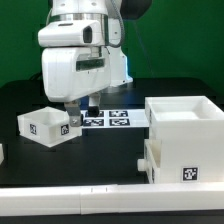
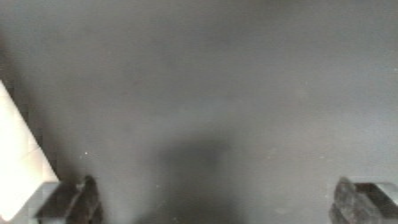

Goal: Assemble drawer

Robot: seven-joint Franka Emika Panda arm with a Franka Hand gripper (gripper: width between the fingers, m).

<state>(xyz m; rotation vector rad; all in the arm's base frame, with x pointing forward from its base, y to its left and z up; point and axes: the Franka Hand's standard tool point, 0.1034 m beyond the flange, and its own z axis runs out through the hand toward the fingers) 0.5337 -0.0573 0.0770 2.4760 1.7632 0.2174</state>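
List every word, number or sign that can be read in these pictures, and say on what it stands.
No word, brand or number is readable in either view.
Only black-and-white square tags, patterns without letters, stand on the small tray, the housing and the marker board.

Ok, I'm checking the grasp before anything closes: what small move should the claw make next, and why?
Probably a short sideways shift toward the small tray before closing. The claw is open, and the wrist view shows only bare table between its fingers, with a white edge off to one side. Closing now would likely grip nothing.
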